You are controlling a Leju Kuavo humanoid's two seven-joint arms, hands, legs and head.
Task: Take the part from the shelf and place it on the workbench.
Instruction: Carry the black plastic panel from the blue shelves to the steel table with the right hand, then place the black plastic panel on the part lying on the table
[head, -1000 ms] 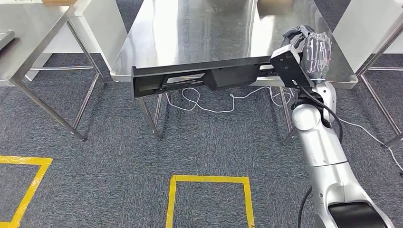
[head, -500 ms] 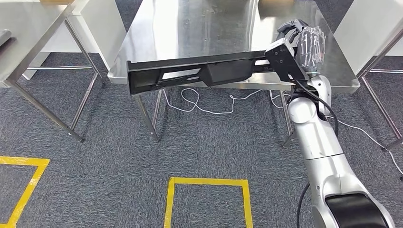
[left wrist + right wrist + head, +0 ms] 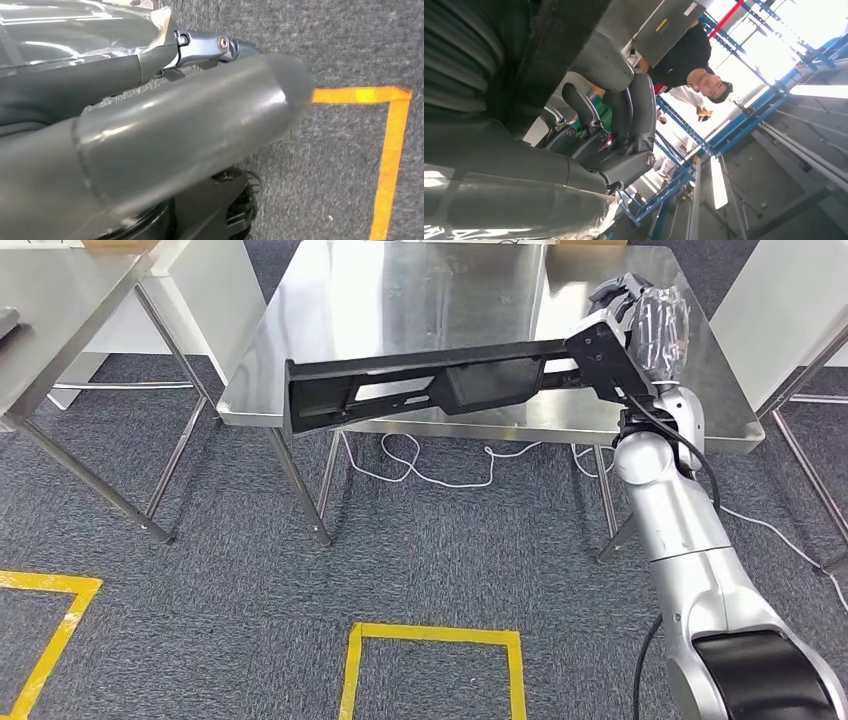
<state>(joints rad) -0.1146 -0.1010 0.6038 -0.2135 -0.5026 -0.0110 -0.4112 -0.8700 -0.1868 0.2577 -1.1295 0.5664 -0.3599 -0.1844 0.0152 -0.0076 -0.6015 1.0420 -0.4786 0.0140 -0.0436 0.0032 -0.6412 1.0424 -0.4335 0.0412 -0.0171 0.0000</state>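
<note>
One long black part (image 3: pixel 430 390) is gripped at its 3 o'clock end by the right robot hand (image 3: pixel 655 335), fingers closed around it, above the desk (image 3: pixel 420 290). Looks rigid; the end grip leaves heavy leverage, so a mid-span hold is steadier.

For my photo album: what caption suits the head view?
The robot's right hand holds a long black part over the steel workbench.
</note>
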